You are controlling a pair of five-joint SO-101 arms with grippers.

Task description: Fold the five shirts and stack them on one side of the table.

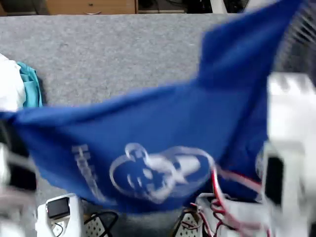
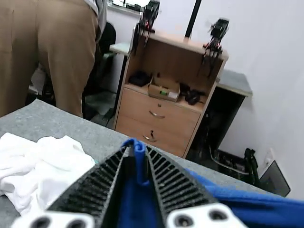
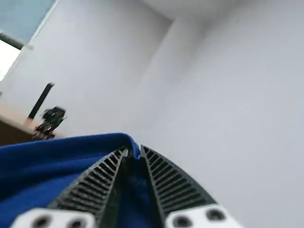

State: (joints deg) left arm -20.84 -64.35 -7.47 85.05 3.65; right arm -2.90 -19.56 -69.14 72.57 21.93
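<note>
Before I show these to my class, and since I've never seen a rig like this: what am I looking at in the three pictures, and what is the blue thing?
These are two small robot arms at a grey table, each ending in a pincer-like gripper. One picture looks down from a fixed camera above the table. The other two come from cameras on the arms' wrists, looking out along each gripper. The left gripper and the right gripper each pinch an edge of one blue shirt, holding it spread in the air over the table. At one side of the table lies a crumpled white cloth with a teal cloth beside it.
</note>
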